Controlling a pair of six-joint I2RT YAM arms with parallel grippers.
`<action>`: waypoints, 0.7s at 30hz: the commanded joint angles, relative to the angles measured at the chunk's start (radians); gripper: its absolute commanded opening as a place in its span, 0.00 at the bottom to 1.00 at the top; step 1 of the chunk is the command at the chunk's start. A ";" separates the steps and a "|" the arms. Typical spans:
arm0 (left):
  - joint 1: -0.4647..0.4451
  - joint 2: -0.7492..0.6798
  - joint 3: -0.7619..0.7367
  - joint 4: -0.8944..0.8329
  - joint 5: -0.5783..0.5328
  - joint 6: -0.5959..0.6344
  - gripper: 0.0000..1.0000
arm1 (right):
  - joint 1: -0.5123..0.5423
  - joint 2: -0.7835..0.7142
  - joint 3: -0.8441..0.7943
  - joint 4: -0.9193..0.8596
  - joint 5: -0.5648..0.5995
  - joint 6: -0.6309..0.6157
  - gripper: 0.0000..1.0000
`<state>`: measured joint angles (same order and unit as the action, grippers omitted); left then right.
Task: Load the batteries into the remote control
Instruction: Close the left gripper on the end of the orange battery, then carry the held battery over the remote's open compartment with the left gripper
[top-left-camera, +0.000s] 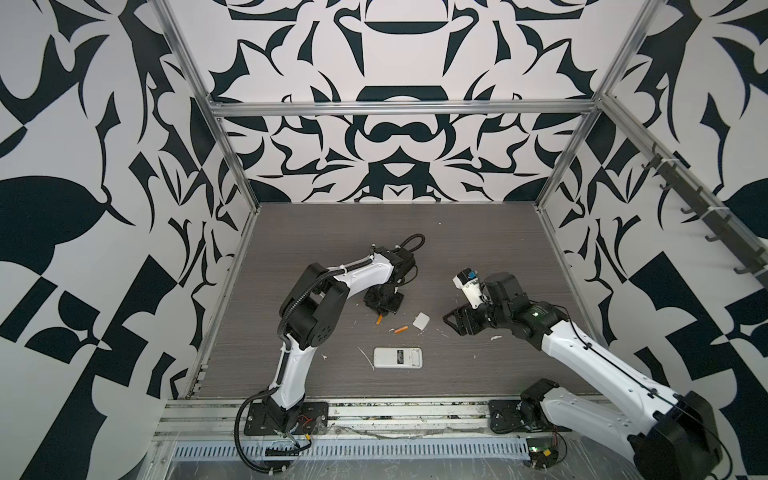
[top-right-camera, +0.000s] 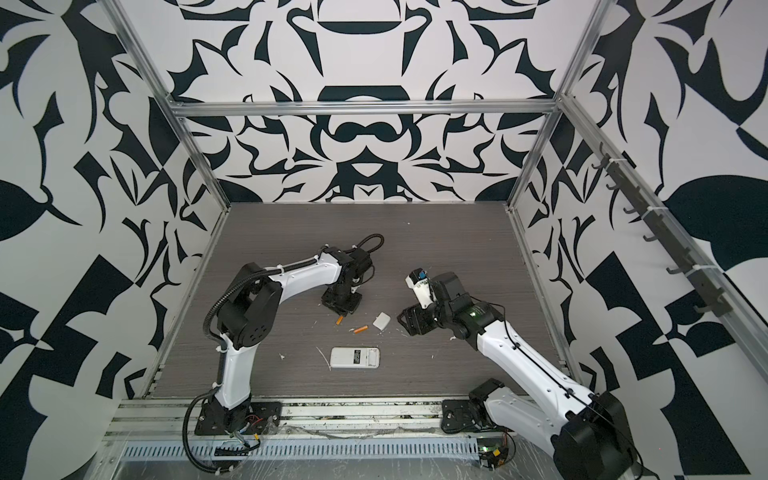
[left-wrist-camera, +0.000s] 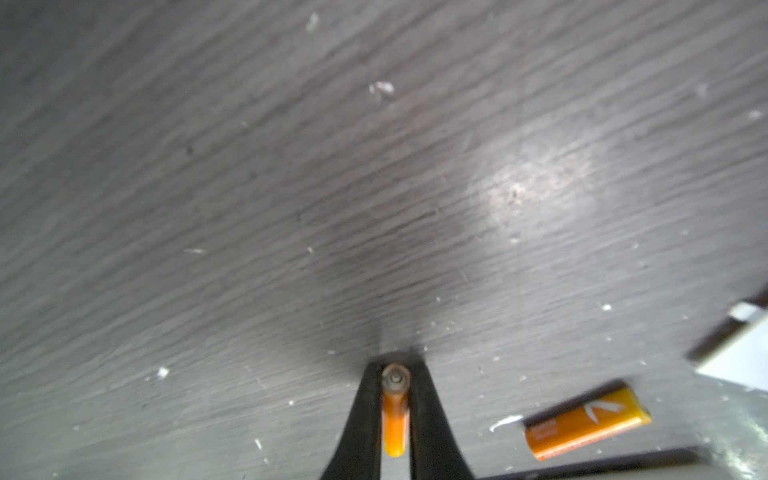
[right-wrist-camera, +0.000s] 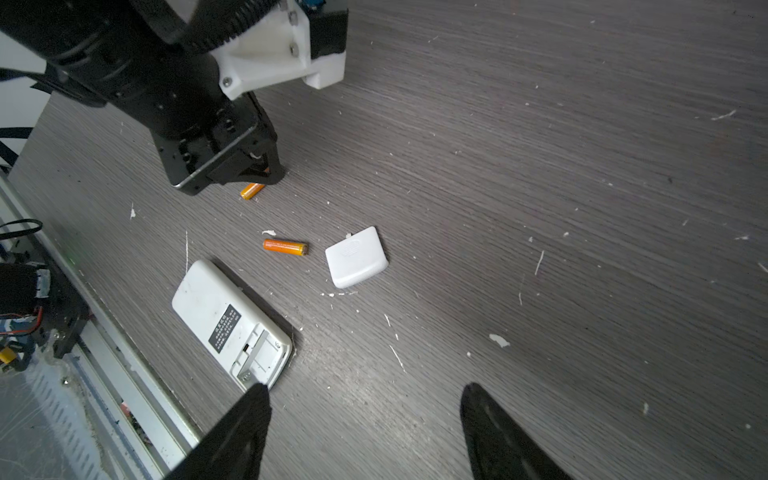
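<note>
Top views: left gripper low over table middle, jaws pinched on first battery, likely to lift it. Second battery lies loose beside white cover. Remote control rests back up near front edge, slot bare for loading.

Left wrist view: black fingers squeeze slim orange cylinder, metal end showing. Tabletop grey, woody, white flecks.

Right wrist view: right gripper wide open, holding nothing, waiting right of remote. Cover smooth, rounded.
</note>
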<state>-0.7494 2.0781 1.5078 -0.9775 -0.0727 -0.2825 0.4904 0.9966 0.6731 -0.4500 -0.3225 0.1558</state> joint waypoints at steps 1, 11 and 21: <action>-0.005 -0.026 -0.002 -0.011 -0.041 -0.060 0.07 | -0.005 -0.029 -0.010 0.040 -0.027 0.019 0.76; -0.180 -0.190 0.017 -0.077 -0.200 -0.478 0.05 | -0.005 -0.068 -0.125 0.218 -0.081 0.107 0.74; -0.386 -0.212 0.012 -0.060 -0.225 -0.826 0.05 | -0.004 -0.177 -0.239 0.323 -0.020 0.180 0.74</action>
<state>-1.1175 1.8751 1.5078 -0.9825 -0.2596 -0.9688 0.4904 0.8616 0.4438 -0.1978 -0.3733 0.3061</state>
